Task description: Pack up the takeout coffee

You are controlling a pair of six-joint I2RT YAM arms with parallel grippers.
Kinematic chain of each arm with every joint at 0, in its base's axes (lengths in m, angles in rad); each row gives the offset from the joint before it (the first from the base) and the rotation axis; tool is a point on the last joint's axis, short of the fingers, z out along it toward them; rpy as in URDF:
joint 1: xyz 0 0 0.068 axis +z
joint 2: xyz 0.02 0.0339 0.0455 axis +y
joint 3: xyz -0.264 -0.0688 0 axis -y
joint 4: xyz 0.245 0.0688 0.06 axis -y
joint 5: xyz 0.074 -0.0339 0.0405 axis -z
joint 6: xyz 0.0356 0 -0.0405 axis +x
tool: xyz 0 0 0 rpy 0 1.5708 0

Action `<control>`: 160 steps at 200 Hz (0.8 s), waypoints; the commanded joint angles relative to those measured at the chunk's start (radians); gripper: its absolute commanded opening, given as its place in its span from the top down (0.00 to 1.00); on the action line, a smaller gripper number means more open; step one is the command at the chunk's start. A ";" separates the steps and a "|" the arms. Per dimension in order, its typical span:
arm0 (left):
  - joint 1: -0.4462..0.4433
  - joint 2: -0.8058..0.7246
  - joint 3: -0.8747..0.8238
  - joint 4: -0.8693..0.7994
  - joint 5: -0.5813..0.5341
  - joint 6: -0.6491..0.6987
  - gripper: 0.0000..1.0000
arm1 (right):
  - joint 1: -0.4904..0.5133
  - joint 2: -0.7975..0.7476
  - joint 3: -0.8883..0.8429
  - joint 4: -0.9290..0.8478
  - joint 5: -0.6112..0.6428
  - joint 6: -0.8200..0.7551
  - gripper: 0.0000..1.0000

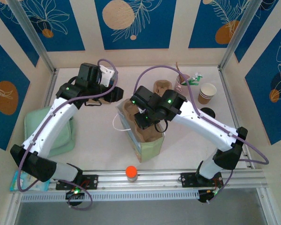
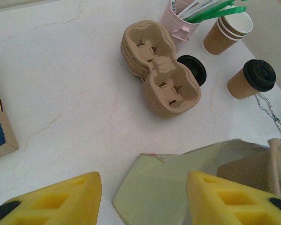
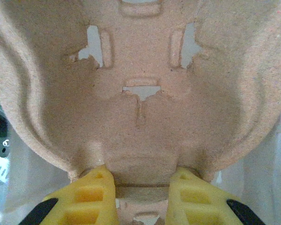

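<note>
Cup carrier pinched in right jaws.
Left jaws spread over green bag; spare carriers beyond on tabletop.

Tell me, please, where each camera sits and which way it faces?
Top external: high at the near edge, looking down at the table; the left arm and right arm show, the bag at centre.
Left wrist: on the left arm, looking down past the open left claw at the stack and lidded cup.
Right wrist: on the right arm, looking close along the right claw, shut on the carrier.
Shared: top external and left wrist both show bag and stack.
</note>
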 commanded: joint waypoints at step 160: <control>-0.066 -0.026 -0.107 -0.009 0.057 0.080 0.51 | 0.011 0.141 0.050 -0.116 -0.059 0.005 0.91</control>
